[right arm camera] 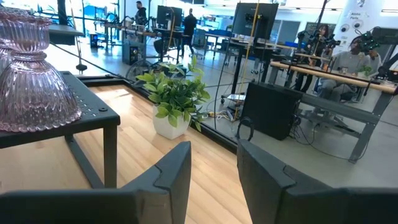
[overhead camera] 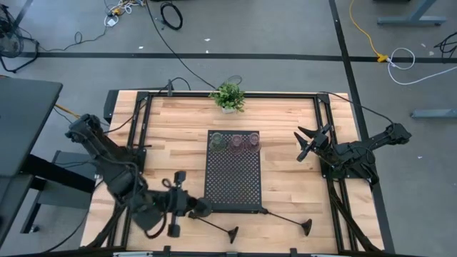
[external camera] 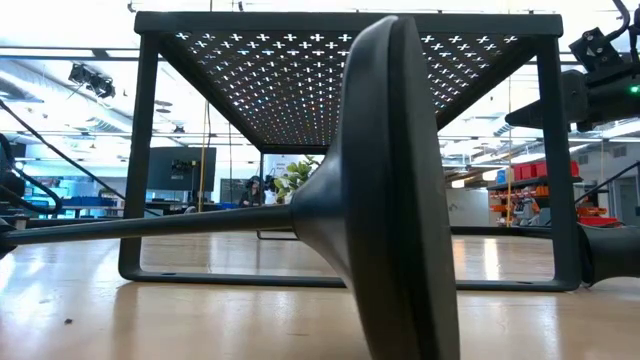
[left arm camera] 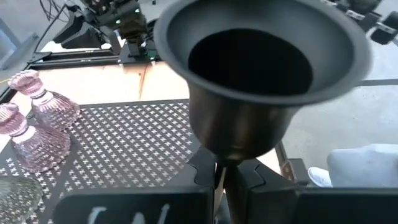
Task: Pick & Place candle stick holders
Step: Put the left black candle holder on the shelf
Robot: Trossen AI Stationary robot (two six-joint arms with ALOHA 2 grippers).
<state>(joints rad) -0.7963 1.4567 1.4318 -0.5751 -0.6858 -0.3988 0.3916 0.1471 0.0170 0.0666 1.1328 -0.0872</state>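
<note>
Matte black flared holder (left arm camera: 261, 68) pinched in left gripper (left arm camera: 221, 177) above perforated tray (left arm camera: 124, 143).

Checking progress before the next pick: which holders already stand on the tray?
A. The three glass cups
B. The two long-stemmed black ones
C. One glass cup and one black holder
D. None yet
A: the high view shows the three glass cups in a row at the tray's far end, while the two long-stemmed black holders lie on the table.
</note>
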